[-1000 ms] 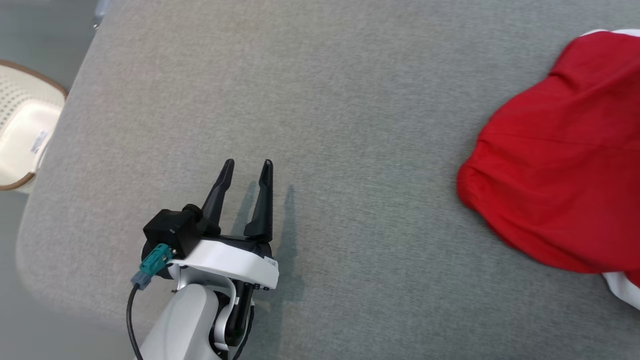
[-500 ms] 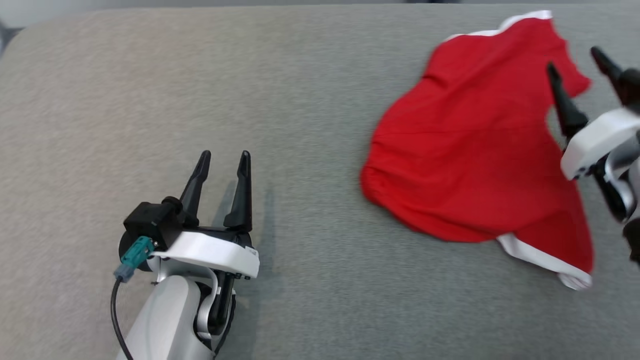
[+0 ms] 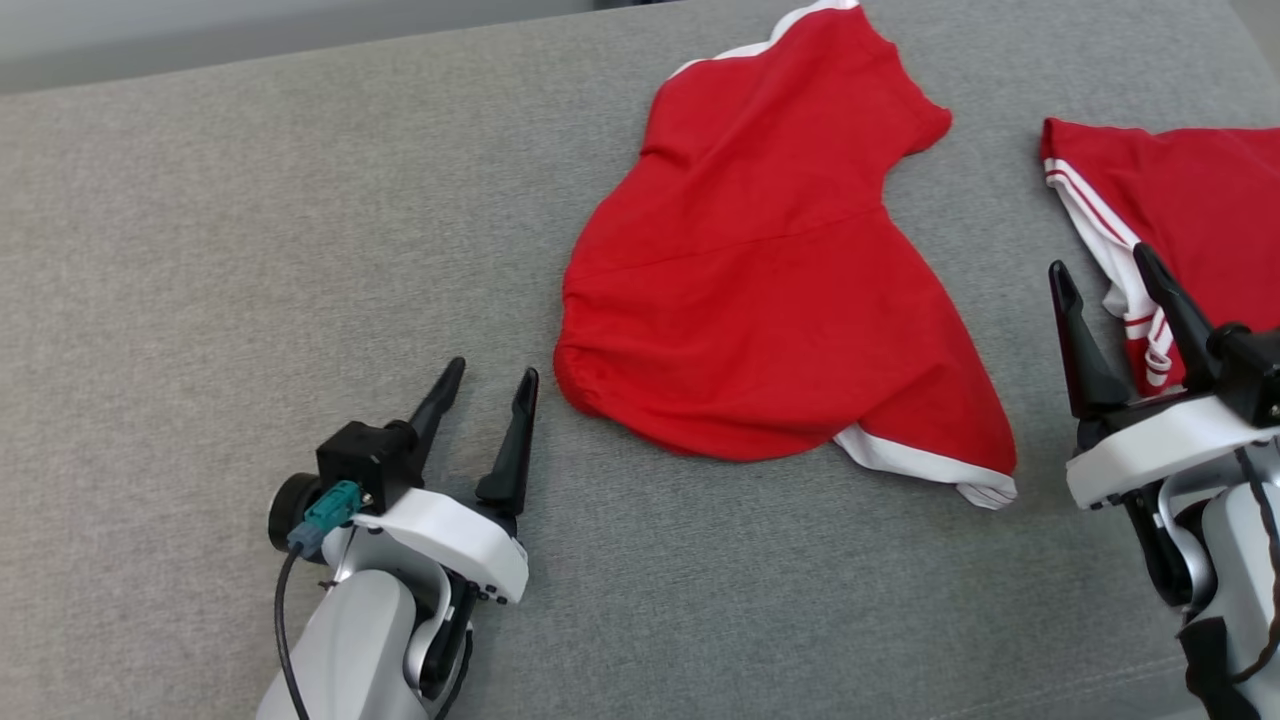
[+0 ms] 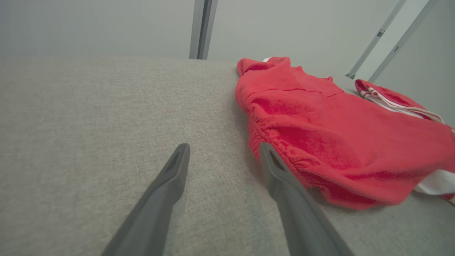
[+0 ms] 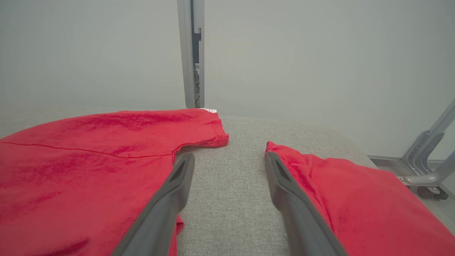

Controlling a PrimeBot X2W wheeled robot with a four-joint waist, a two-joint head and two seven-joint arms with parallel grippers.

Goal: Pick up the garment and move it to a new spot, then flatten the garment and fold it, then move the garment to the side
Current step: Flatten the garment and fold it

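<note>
A: Entry: where is the garment (image 3: 760, 300), and what are the arms doing?

B: It is a red shirt with white trim, lying rumpled mid-bench (image 3: 250, 250), partly doubled over itself, with nothing holding it. The left gripper (image 3: 492, 372) is just beside its near-left hem, jaws spread, empty. The right gripper (image 3: 1100, 262) stands between the shirt and a second red piece (image 3: 1190, 190), jaws also spread, empty.

A: Why that layout?

B: My reading: 1 gripper on each side brackets the shirt for a 2-handed pick-up. Step 1 is not yet begun.

A: Change against 1 second ago?

B: The whole head view has shifted, so the camera swung, not the cloth. The shirt was cut off at the right edge then; now it is centred, and the right gripper and second red piece have come into frame. The left gripper's jaws are equally wide in both.
</note>
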